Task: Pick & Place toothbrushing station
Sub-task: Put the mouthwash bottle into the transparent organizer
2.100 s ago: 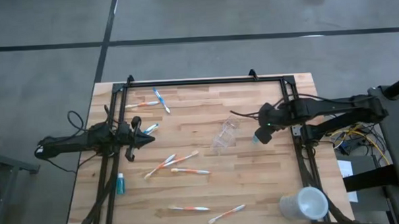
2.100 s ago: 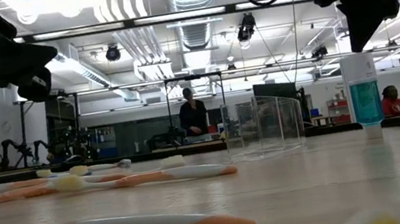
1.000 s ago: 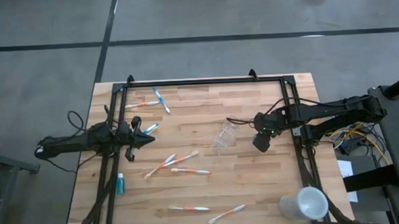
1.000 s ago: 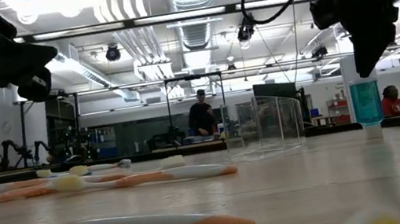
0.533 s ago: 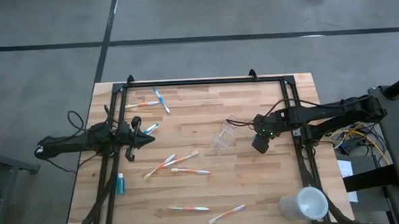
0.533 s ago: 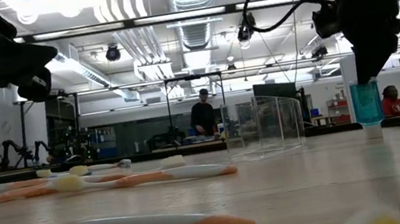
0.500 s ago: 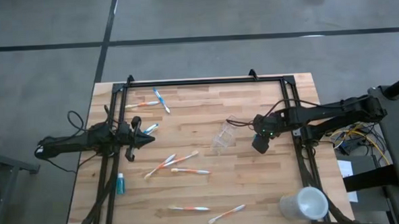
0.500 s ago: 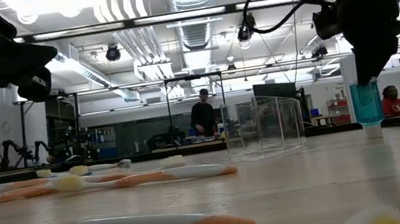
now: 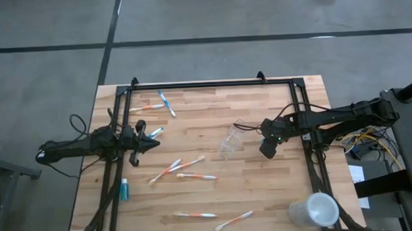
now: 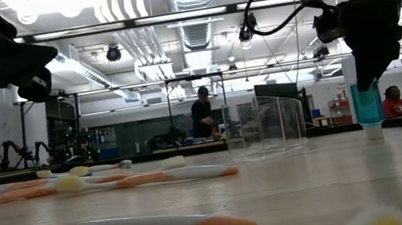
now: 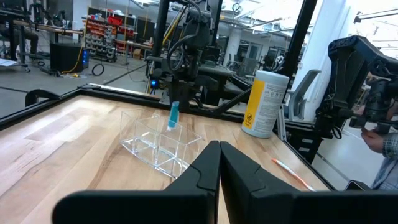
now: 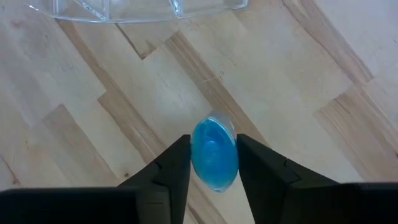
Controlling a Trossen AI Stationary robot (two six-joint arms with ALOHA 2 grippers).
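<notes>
From above, the right gripper (image 9: 268, 148) hung just right of the clear cup (image 9: 231, 138) on the counter (image 9: 265, 196); the left gripper (image 9: 151, 140) waited closed at the left edge. At counter level, the blue tube (image 10: 368, 109) stood upright. Through the right wrist camera, both fingers (image 12: 166, 168) were closing on the tube's sides, not yet gripping it.

the high view looks straight down on the whole table (image 9: 216, 191). the low view sits at tabletop height, facing the room. the left wrist view looks level across the table; the right wrist view looks down, close. all share the tube (image 12: 214, 153).
</notes>
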